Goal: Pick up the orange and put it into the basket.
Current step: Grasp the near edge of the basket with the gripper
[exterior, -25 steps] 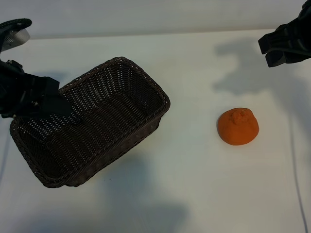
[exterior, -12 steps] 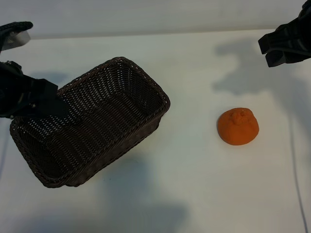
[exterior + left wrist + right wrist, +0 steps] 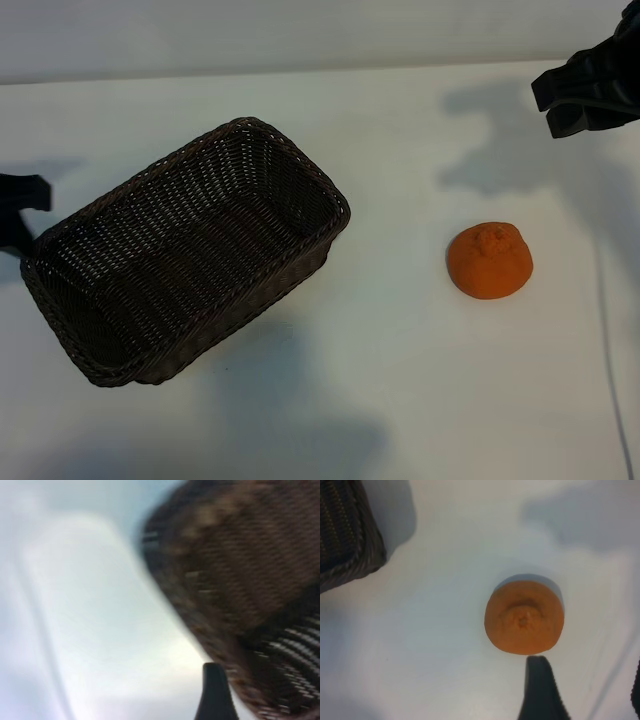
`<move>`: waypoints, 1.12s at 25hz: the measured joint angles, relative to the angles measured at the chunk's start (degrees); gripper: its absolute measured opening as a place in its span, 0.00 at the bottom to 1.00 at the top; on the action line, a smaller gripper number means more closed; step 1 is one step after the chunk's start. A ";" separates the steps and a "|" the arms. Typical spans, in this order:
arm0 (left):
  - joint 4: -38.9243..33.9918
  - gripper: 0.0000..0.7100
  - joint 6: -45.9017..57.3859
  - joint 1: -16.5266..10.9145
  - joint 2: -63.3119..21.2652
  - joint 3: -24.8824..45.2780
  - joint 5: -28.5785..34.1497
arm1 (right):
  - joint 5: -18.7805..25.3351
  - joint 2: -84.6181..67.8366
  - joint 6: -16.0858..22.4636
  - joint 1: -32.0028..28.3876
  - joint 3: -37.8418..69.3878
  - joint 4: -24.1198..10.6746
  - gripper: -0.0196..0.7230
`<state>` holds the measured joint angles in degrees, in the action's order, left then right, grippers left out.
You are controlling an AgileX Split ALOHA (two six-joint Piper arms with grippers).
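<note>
Outside: orange [image 3: 489, 260] alone on white surface [image 3: 400, 380], well right of empty basket [image 3: 185, 250]. Left tool [image 3: 18, 205] at basket's left end, right tool [image 3: 590, 95] hovering beyond orange. Left wrist: blurred basket [image 3: 240, 580], tool parted, gripping nothing. Right wrist: orange [image 3: 524, 617] before fingertip [image 3: 540, 690], tool parted, empty.

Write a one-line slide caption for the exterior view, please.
Orange lies on the table, apart from the empty basket; right gripper hangs above.

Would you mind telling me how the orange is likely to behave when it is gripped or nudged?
The orange is roundish, so a nudge would probably roll it on the smooth table. It sits stem end up and slightly lumpy, so it may wobble. Its dimpled skin likely grips well.
</note>
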<state>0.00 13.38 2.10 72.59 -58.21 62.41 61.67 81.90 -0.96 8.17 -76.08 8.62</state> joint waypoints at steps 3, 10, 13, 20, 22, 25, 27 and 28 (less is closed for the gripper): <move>-1.62 0.74 4.14 0.00 -0.12 0.00 -0.19 | 0.00 0.00 0.00 0.00 0.00 0.00 0.61; -1.78 0.74 11.35 0.00 -0.33 5.43 -8.56 | 0.00 0.00 0.00 0.00 0.00 -0.05 0.61; -1.78 0.74 13.53 0.00 -0.33 8.81 -12.41 | -0.04 0.00 0.00 0.00 0.00 -0.05 0.61; -1.78 0.74 16.33 0.00 -0.33 13.53 -18.27 | -0.47 0.00 0.00 0.00 0.00 0.00 0.61; -1.78 0.74 16.89 0.00 -0.33 14.33 -19.18 | -0.59 0.00 0.00 0.00 0.00 0.00 0.61; -1.78 0.74 17.66 0.00 -0.33 15.30 -19.95 | -0.72 0.00 0.00 0.00 0.00 0.00 0.61; -1.78 0.74 18.39 0.00 -0.33 15.76 -20.62 | -0.82 0.00 0.00 0.00 0.00 0.00 0.61; -1.78 0.74 18.71 0.00 -0.33 15.83 -20.90 | -0.82 0.00 0.00 0.00 0.00 0.00 0.61</move>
<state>-1.78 32.10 2.10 72.26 -42.38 41.51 60.85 81.90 -0.96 8.17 -76.08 8.63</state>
